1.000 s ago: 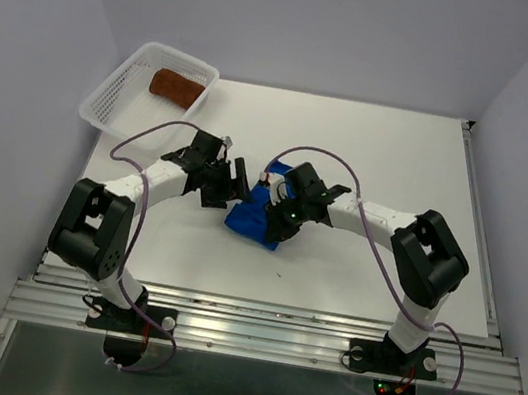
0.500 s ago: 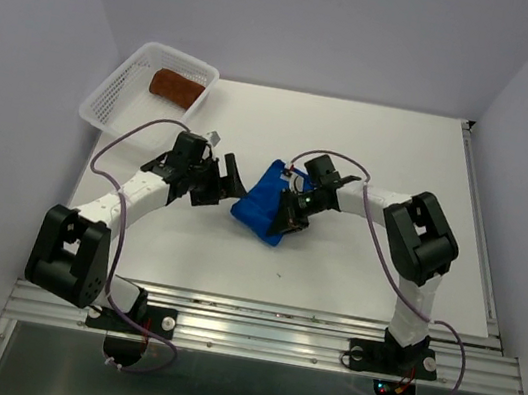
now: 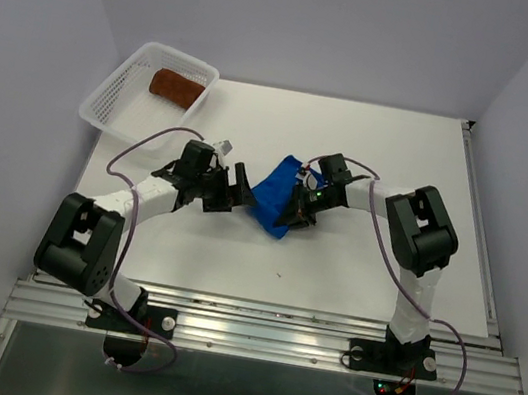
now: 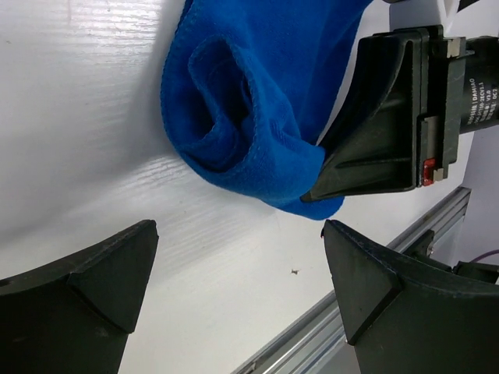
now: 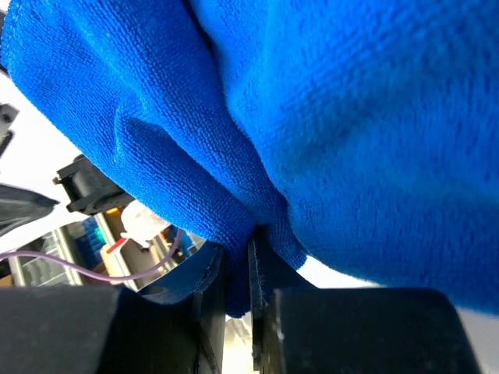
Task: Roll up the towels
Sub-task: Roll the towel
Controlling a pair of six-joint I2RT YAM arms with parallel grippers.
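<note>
Left tool (image 3: 233,190) closer; blue towel (image 3: 273,194) end-on.

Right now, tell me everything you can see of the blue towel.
The blue towel is bright royal blue, soft fleecy cloth, bunched into a loose partial roll with one end curled into a spiral. It rests near the middle of the table. The right gripper is shut on a fold at its edge. The left gripper stands open beside it, not touching.

We read only "DAMIAO", printed sideways on the black motor label (image 4: 470,89) of the right gripper (image 4: 320,183); the smaller lines are illegible.
</note>
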